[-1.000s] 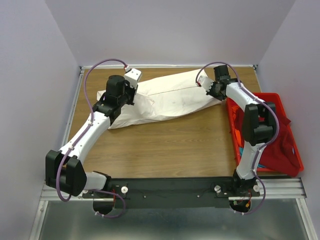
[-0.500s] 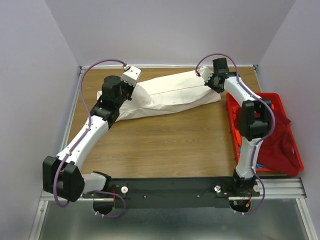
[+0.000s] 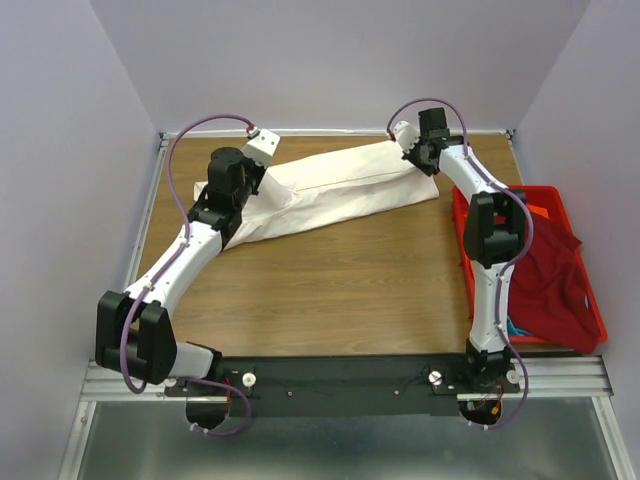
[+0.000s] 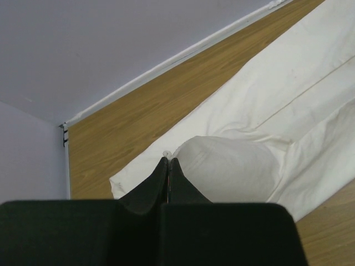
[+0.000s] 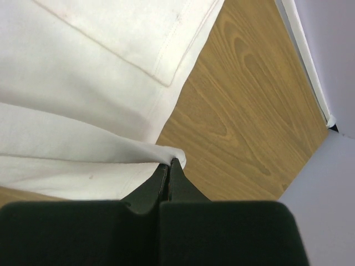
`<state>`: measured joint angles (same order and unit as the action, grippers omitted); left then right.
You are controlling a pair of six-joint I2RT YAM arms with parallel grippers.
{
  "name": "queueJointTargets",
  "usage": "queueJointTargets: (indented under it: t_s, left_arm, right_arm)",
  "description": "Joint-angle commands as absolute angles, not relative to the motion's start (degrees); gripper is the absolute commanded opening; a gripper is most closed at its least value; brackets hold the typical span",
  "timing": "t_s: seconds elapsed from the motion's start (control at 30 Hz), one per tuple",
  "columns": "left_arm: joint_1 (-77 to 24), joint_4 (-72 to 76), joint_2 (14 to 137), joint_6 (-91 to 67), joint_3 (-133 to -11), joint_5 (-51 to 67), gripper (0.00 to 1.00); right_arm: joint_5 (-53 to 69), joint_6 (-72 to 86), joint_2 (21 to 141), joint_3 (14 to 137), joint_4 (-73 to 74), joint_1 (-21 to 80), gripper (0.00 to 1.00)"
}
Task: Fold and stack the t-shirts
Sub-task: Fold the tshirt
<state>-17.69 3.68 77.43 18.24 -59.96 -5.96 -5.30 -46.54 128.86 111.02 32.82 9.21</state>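
The cream t-shirt (image 3: 340,190) lies stretched in a long band on the table (image 3: 350,290), left of the red crate (image 3: 548,192) and a little further back than it. Each end is pinched by one arm.

The right gripper (image 5: 171,162) sits at the shirt's end nearest the crate. Its jaws are pressed fully together on a thin lip of hem, and the cloth runs away from the tips in a taut sheet. The left gripper (image 4: 168,160) holds the end farthest from the crate. Its jaws are just as tightly shut, and a soft bulge of fabric puffs up right at the tips.

Holding the two ends well apart seems meant to pull the shirt flat and straight, so a fold can be laid cleanly. The band looks already doubled lengthwise, with a seam line running along it, so the fold appears partly done.

The dark red t-shirt (image 3: 550,290) is heaped inside the crate and spills over its outer rim. Scraps of orange and teal cloth show beside it, waiting their turn. No stack shows on the table outside the crate.
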Motion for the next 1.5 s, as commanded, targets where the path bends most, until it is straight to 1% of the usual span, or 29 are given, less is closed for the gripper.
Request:
queueJointTargets:
  t_s: [0.0,0.27,0.6,0.7,0.8,0.83,0.93,0.97,1.0,1.03,1.07,1.13,1.23,1.3,1.33,1.4,1.43,1.47]
  left_arm:
    - [-17.1,7.0,79.2,19.9,-62.6,-7.7,0.0]
    - [-16.9,8.9,82.4,22.4,-63.2,-6.6,0.0]
    - [-16.4,10.1,89.1,25.5,-67.3,-5.8,0.0]
    - [-16.2,10.3,91.1,26.5,-68.8,-5.3,0.0]
    - [-15.8,10.8,93.0,26.8,-69.4,-5.4,0.0]
    - [-15.6,11.0,93.5,27.2,-69.8,-5.3,0.0]
    - [-15.1,11.6,95.9,27.4,-71.1,-4.9,0.0]
    - [-14.8,11.7,97.1,27.2,-71.5,-4.8,0.0]
    - [-14.6,11.5,97.6,27.1,-72.1,-4.6,0.0]
    - [-14.6,11.5,98.8,26.9,-72.2,-4.6,0.0]
    - [-14.6,11.5,99.1,26.8,-72.2,-4.8,0.0]
    - [-14.5,11.3,100.5,26.7,-72.3,-5.4,0.0]
    - [-14.2,11.4,101.6,25.9,-72.5,-6.2,0.0]
    - [-14.0,11.2,102.4,25.4,-72.6,-6.4,0.0]
    - [-14.0,11.2,102.6,25.2,-72.7,-6.5,0.0]
    - [-14.0,10.5,102.8,24.8,-72.7,-7.3,0.0]
    - [-13.9,10.1,102.7,24.0,-72.5,-7.6,0.0]
    - [-13.9,9.1,102.3,23.4,-72.3,-8.2,0.0]
  right_arm:
    - [-5.9,-44.7,131.7,114.7,32.8,9.6,0.01]
    - [-5.8,-44.4,133.2,115.2,32.8,9.5,0.01]
    - [-7.7,-44.4,133.1,114.2,32.8,9.5,0.01]
    - [-7.9,-44.2,133.2,114.1,32.8,9.6,0.01]
    - [-8.0,-43.9,133.2,114.2,32.8,9.5,0.05]
    - [-8.0,-43.9,133.3,114.2,32.8,9.5,0.1]
    - [-8.0,-43.3,133.3,114.3,32.8,9.5,0.19]
    - [-7.9,-42.8,133.2,114.5,32.8,9.5,0.3]
    - [-7.6,-42.6,133.0,114.5,32.8,9.5,0.35]
    - [-7.0,-42.3,132.3,114.3,32.7,9.5,0.41]
    - [-6.6,-42.0,132.0,114.4,32.8,9.6,0.45]
    - [-5.4,-41.5,131.0,114.3,32.8,9.6,0.5]
    - [-4.2,-40.9,130.0,114.2,32.8,9.6,0.52]
    - [-2.3,-40.3,128.6,113.6,32.9,9.9,0.55]
    - [-0.4,-40.3,127.8,112.9,33.0,10.1,0.6]
    - [5.2,-40.4,125.3,111.1,33.7,11.1,0.66]
    - [11.5,-40.7,124.6,110.7,34.6,11.5,0.68]
    - [14.4,-40.7,123.8,110.4,36.4,12.7,0.71]
